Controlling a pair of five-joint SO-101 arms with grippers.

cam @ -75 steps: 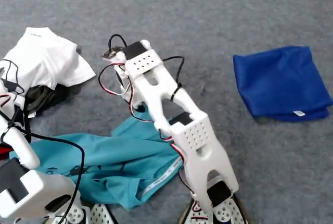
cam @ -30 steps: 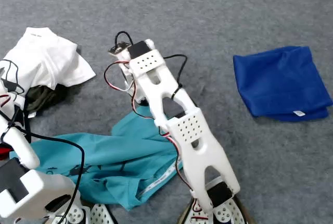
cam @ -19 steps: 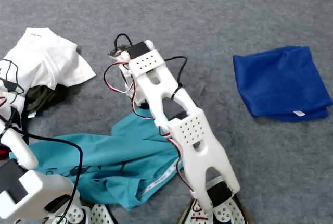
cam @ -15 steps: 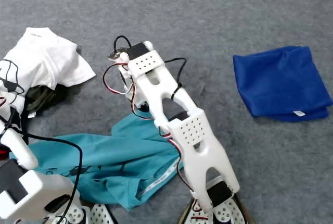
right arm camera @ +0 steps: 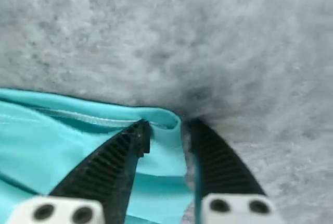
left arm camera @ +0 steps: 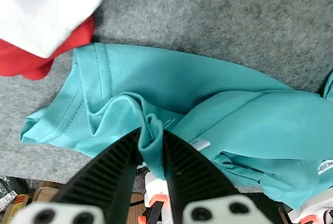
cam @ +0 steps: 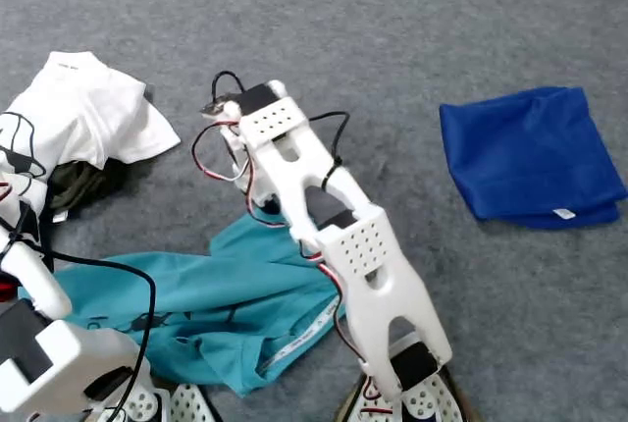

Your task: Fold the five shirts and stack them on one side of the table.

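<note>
Crumpled teal shirt (cam: 196,294) on the grey counter (cam: 392,69), near the arms' bases. Pinched at a raised fold by the left claw (left arm camera: 151,146), jaws nearly closed on the cloth, but not yet gripped at its far hem by the right claw (right arm camera: 166,130), jaws narrowly parted around the edge. Well apart to the right, a folded blue shirt (cam: 530,152); at far left, a rumpled white shirt (cam: 83,113).

Passage: open table (cam: 392,49), centre and far edge.
Blocking: right arm (cam: 368,255) mid-table; white shirt (cam: 88,113) left; blue shirt (cam: 530,152) right; teal shirt (cam: 216,294) near.
</note>
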